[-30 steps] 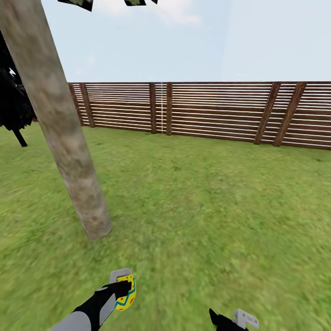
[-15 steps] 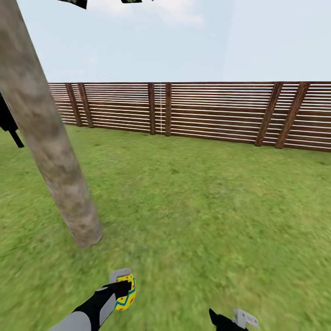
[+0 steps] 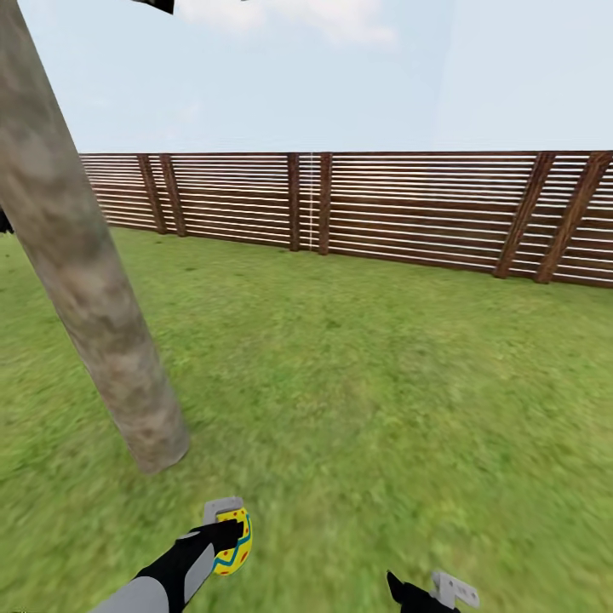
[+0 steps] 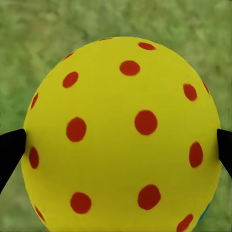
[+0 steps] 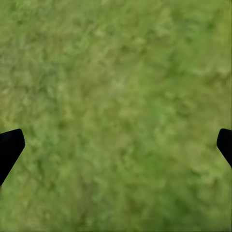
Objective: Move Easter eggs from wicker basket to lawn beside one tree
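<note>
One yellow Easter egg (image 3: 234,545) with a blue zigzag band and red dots is held by my left gripper (image 3: 228,535), low in the head view. In the left wrist view this egg (image 4: 123,135) sits between the two dark fingertips (image 4: 9,152), which press on its sides. A tree's pale grey-brown trunk (image 3: 85,272) rises from the lawn (image 3: 366,383) just ahead and left of that gripper. At the bottom right my right gripper (image 3: 426,592) hangs over grass; its fingertips (image 5: 9,150) stand far apart with nothing between them. The basket and the other eggs are out of view.
A brown slatted wooden fence (image 3: 383,209) runs across the back of the garden. Open grass stretches between the trunk and the fence. A scrap of dark foliage (image 3: 153,4) shows at the top left.
The whole head view has shifted: the trunk has drifted left and its base sits lower in the picture, and the fence has slid right. Both grippers keep their places, the egg still held.
</note>
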